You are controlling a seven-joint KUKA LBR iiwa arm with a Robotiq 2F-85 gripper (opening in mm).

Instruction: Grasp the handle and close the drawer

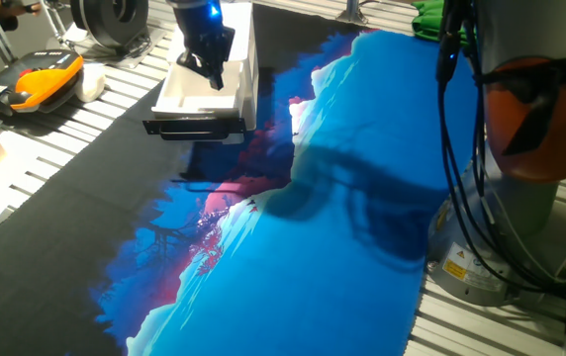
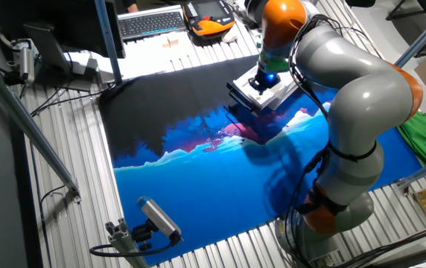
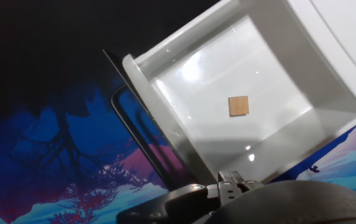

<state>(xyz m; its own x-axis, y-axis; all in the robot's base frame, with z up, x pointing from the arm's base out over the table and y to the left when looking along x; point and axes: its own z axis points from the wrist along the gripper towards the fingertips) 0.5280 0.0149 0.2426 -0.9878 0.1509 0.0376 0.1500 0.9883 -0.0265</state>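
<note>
Drawer: the white drawer [image 1: 204, 91] stands pulled out of its small white cabinet [image 1: 246, 59], open side up, at the far end of the mat.
Handle: the black handle [image 1: 192, 126] runs across the drawer's front, facing the dark part of the mat; in the hand view it shows as a thin black bar [image 3: 134, 134] standing off the front wall.
Inside the drawer: a small tan square [image 3: 238, 106] lies flat on the white floor, apart from every wall.
Gripper: the black gripper [image 1: 214, 69] hangs over the open drawer, behind the handle and not touching it; its fingers are closed.
Arm: the grey-and-orange KUKA arm [image 2: 351, 97] arches over the table from its base at the near edge.
Table cover: a mat [image 1: 362, 168] printed with blue mountains, pink trees and black sky.
Beyond the mat: an orange-and-black handheld device [image 1: 41, 81] rests on the slatted table [image 1: 115, 94], with a keyboard [image 2: 151, 24] close by.
</note>
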